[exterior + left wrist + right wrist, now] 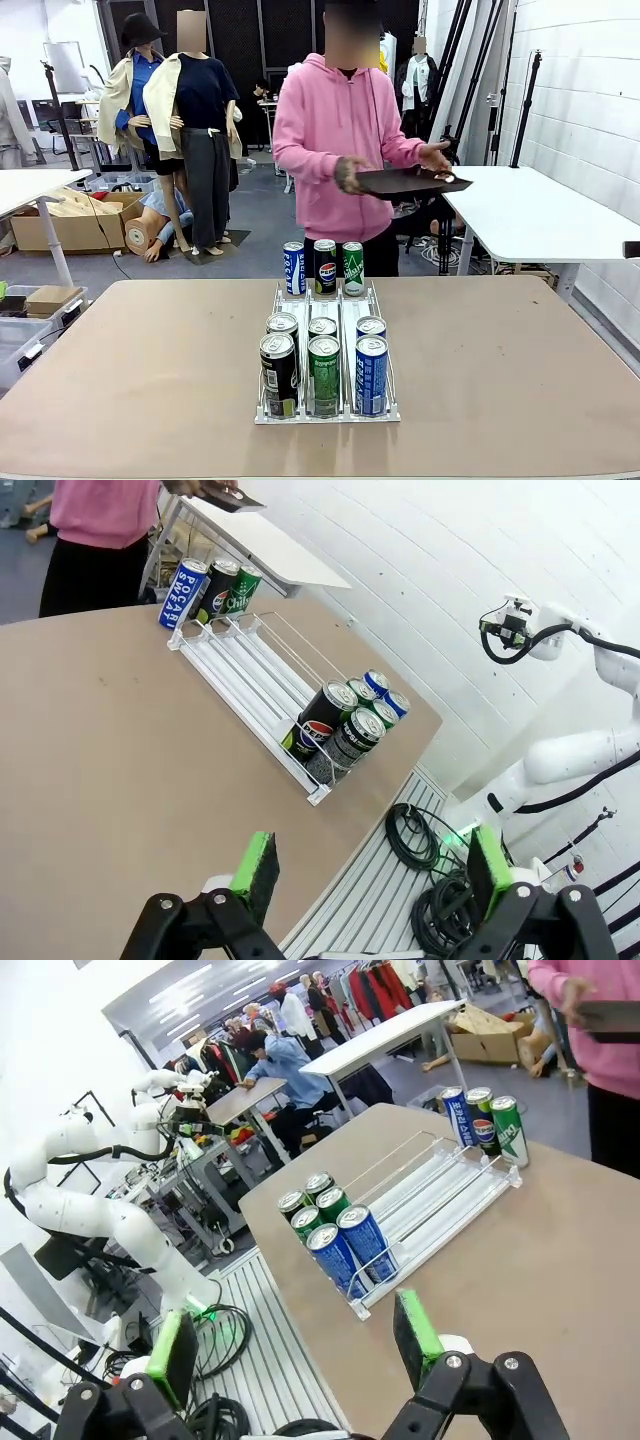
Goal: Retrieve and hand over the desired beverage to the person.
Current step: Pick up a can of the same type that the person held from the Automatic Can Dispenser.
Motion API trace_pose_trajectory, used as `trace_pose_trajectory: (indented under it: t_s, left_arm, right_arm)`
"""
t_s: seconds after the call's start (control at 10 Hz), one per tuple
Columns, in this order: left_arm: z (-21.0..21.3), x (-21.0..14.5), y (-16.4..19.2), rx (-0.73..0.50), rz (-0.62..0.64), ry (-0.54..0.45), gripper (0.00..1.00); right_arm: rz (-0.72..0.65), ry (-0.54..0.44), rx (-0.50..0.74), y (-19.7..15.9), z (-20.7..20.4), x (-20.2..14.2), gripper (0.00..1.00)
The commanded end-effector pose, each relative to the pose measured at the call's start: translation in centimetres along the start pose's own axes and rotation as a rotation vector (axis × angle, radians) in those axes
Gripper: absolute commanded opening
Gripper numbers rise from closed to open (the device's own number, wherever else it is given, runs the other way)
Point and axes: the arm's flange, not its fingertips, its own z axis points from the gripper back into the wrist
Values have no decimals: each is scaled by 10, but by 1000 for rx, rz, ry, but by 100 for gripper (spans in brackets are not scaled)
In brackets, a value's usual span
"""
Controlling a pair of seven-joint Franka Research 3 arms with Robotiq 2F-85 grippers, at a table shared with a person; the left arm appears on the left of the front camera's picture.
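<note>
Left gripper (372,870), right gripper (295,1345): wide open, empty. Cans (323,372): six in rack (322,305), three just beyond its far end, frame centre, close-packed. Person (335,140): upper centre, holding tray (410,182). Risk: wrong can picked; fingers topple neighbours.

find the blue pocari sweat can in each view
front view: pocari sweat can, upper centre, leftmost of the far three cans
left wrist view: top left, leftmost of three
right wrist view: upper right, leftmost of three
shared landmark: white rack, can stands at its far end
</note>
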Motion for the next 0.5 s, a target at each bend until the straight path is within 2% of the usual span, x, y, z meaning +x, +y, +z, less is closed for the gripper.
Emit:
trace_pose_trajectory:
  t_s: [0.0, 0.2, 0.4]
  left_arm:
    - [2, 1, -3, -3, -6, -9, 100]
    - [2, 1, -3, -3, -6, -9, 100]
    - [2, 1, -3, -3, -6, -9, 100]
  right_arm:
    - [19, -7, 10, 1, 1, 0, 100]
    - [3, -1, -1, 0, 0, 0, 100]
    - [-129, 29, 83, -15, 0, 8, 100]
